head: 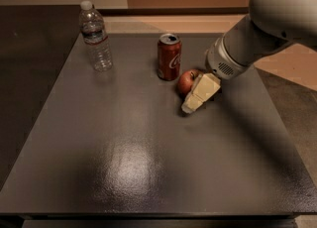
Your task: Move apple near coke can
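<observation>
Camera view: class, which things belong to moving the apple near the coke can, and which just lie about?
Job: apple; can, just left of it; gripper, low at the apple's right side.
Lying about: bottle, back left on the table.

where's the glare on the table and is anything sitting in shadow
Camera view: a soft pale glare patch sits near the front centre of the dark table. A broad shadow lies under the arm, right of the gripper, which is down against the apple beside the coke can.
</observation>
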Controlling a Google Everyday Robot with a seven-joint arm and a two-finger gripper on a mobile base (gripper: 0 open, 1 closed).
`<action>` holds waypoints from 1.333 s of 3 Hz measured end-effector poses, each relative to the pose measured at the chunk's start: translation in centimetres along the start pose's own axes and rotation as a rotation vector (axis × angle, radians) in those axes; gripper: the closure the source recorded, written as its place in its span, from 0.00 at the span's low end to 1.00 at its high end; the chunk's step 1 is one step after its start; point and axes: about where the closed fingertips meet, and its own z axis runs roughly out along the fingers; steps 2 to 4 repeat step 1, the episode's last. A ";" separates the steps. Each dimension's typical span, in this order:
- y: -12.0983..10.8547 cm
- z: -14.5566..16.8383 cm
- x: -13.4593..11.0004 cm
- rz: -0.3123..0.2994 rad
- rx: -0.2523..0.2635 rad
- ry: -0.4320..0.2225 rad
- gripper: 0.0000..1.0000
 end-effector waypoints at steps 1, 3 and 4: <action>0.0 0.0 0.0 0.000 0.000 0.000 0.00; 0.0 0.0 0.0 0.000 0.000 0.000 0.00; 0.0 0.0 0.0 0.000 0.000 0.000 0.00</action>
